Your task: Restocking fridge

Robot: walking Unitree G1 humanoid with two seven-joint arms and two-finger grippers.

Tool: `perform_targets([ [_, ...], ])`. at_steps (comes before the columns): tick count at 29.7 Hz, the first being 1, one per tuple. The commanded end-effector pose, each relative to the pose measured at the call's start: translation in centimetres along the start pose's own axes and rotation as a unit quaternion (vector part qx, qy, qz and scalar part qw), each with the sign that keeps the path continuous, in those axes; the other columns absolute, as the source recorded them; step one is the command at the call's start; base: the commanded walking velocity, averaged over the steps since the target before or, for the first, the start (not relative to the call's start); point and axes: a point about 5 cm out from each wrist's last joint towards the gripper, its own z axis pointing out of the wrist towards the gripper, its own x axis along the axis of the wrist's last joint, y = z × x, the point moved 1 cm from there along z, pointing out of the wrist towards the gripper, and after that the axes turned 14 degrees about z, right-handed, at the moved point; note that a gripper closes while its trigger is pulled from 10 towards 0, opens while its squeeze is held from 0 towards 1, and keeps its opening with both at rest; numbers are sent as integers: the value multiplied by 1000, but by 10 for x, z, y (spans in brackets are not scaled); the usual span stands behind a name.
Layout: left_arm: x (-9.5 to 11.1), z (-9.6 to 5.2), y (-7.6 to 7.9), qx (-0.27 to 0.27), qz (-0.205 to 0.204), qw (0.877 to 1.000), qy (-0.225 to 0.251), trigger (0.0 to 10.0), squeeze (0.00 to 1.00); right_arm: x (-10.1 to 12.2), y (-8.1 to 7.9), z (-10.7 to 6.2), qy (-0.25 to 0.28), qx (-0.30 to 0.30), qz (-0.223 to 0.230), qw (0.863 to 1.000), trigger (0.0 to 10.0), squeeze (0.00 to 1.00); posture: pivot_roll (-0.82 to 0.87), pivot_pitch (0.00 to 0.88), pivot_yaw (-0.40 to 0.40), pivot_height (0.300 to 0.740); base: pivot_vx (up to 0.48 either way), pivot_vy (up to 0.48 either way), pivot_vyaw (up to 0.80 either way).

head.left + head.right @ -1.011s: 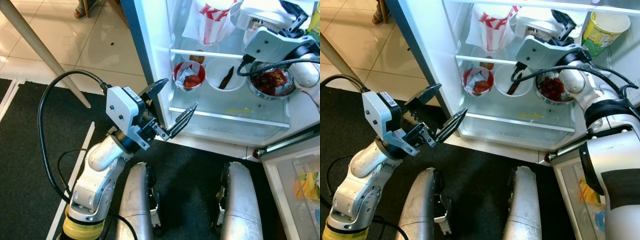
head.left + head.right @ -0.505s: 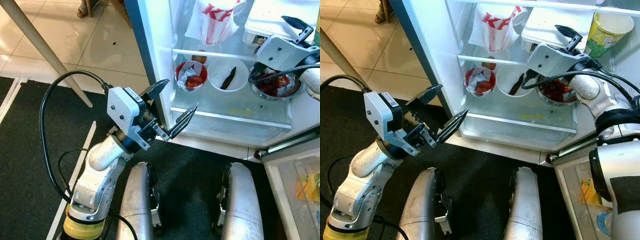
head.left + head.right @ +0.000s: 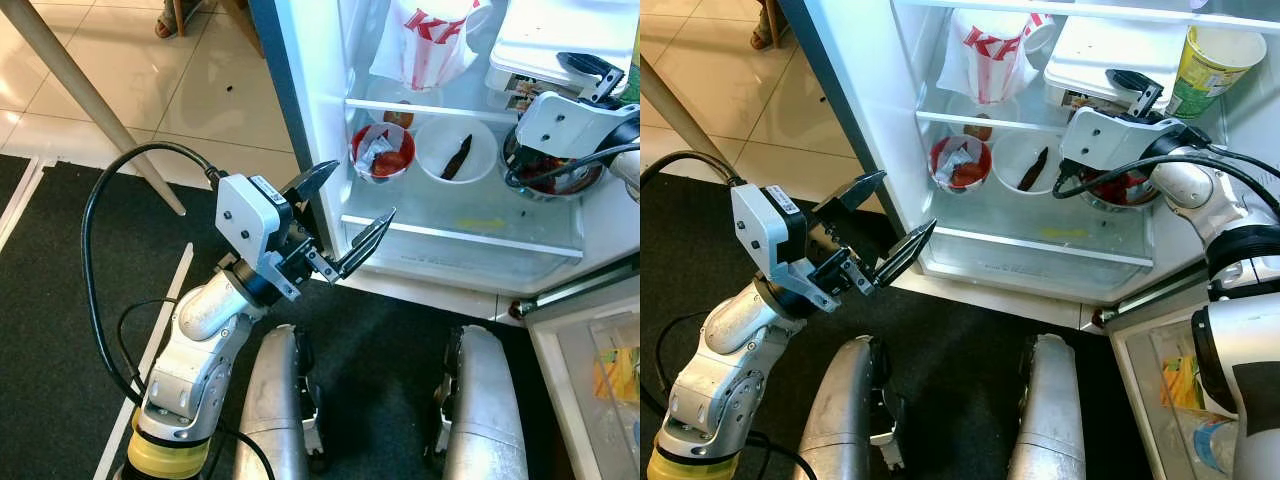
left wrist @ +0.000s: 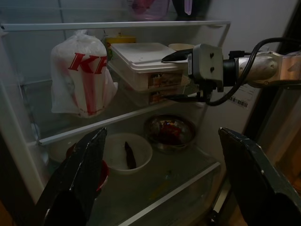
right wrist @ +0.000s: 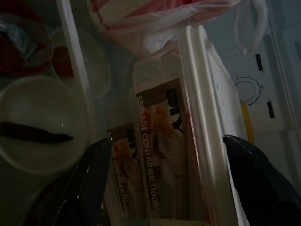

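Note:
The fridge stands open with its glass shelf [image 3: 455, 228] before me. A stack of white storage containers [image 3: 1095, 45] sits on the upper shelf beside a KFC bag [image 3: 425, 40]. My right gripper [image 4: 165, 79] is inside the fridge, open, its fingers apart just in front of the containers [image 5: 164, 155] and above a metal bowl [image 3: 555, 172] of red food. My left gripper [image 3: 362, 187] hangs open and empty outside the fridge's lower left corner, pointing in at the shelves.
On the lower shelf are a red bowl [image 3: 380, 150] and a white bowl [image 3: 455, 152] holding a dark piece. A yellow-green cup [image 3: 1210, 60] stands at upper right. The fridge door [image 3: 590, 370] juts out at right. A table leg [image 3: 90, 105] slants at left.
My right gripper has come down a little, still just in front of the storage containers, which it partly hides on the upper shelf. The left arm has not moved.

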Motion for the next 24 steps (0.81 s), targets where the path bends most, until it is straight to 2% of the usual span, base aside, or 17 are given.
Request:
perform_targets([
  [1, -1, -2, 2, -6, -2, 1000, 0, 10000, 0, -4, 0, -4, 5, 1, 37, 999, 10000, 0, 85, 361, 110, 580, 0, 0, 0],
  [3, -2, -2, 2, -6, -2, 1000, 1, 10000, 0, 2, 5, -4, 34, -6, 101, 994, 10000, 0, 84, 359, 110, 580, 0, 0, 0],
  [4, -2, -2, 2, -6, -2, 1000, 1, 10000, 0, 2, 5, -4, 34, -6, 101, 994, 10000, 0, 84, 359, 110, 580, 0, 0, 0],
  [5, -2, -2, 2, -6, -2, 1000, 1, 10000, 0, 4, 6, -4, 42, -4, 119, 992, 10000, 0, 83, 358, 110, 580, 0, 0, 0],
  [7, -2, -2, 2, -6, -2, 1000, 1, 10000, 0, 4, 6, -4, 42, -4, 119, 992, 10000, 0, 83, 358, 110, 580, 0, 0, 0],
  [8, -2, -2, 2, -6, -3, 1000, 1, 10000, 0, 5, 4, -5, 50, 9, 137, 989, 10000, 0, 82, 357, 109, 580, 0, 0, 0],
  [9, -2, -2, 2, -6, -3, 1000, 2, 10000, 0, 5, 0, -6, 59, 27, 158, 985, 0, 0, 81, 356, 108, 580, 0, 0, 0],
  [12, -2, -2, 2, -6, -3, 1000, 2, 10000, 0, 5, 0, -6, 59, 27, 158, 985, 0, 0, 81, 356, 108, 580, 0, 0, 0],
  [13, -2, -1, 2, -6, -3, 1000, 2, 10000, 0, 6, -2, -7, 72, 42, 183, 980, 0, 0, 81, 354, 107, 580, 0, 0, 0],
  [14, -2, -1, 2, -6, -3, 1000, 2, 10000, 0, 6, -2, -7, 72, 42, 183, 980, 0, 0, 81, 354, 107, 580, 0, 0, 0],
  [16, -3, -1, 2, -6, -3, 1000, 3, 10000, 0, 8, -10, -11, 96, 85, 219, 967, 0, 0, 81, 352, 106, 580, 0, 0, 0],
  [20, -3, -1, 2, -6, -3, 1000, 3, 10000, 0, 5, -15, -13, 92, 109, 222, 965, 0, 0, 79, 348, 104, 580, 0, 0, 0],
  [21, -3, -1, 2, -6, -3, 1000, 4, 10000, 0, 0, -17, -14, 74, 107, 221, 967, 8980, 0, 76, 343, 103, 580, 0, 0, 0],
  [23, -3, -1, 2, -6, -3, 1000, 4, 10000, 0, 0, -17, -14, 74, 107, 221, 967, 8980, 0, 76, 343, 103, 580, 0, 0, 0],
  [24, -3, 0, 3, -6, -3, 1000, 5, 10000, 0, -5, -18, -15, 57, 105, 221, 968, 10000, 0, 76, 343, 103, 580, 0, 0, 0],
])
